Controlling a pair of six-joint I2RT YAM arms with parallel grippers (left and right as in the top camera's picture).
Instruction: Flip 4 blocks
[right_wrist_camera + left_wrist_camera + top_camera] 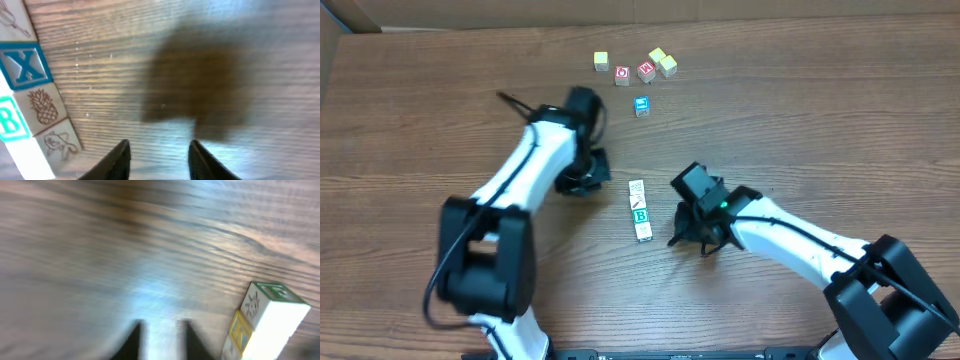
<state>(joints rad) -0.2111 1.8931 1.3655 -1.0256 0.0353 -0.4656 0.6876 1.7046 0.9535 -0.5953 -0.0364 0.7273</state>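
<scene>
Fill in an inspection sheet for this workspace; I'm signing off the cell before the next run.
surface: wood-grain table, no marks seen.
job's things: four blocks touching in one row at mid-table, a green B up on one.
clutter: six other cubes loosely grouped at the far side: red-faced, blue-faced, yellowish.
grippers: left gripper beside the row, jaws slightly apart, empty; right gripper on the row's other side, open, empty.
cables: black cable sticking out from the left arm.
surroundings: tan panel past the far edge.
</scene>
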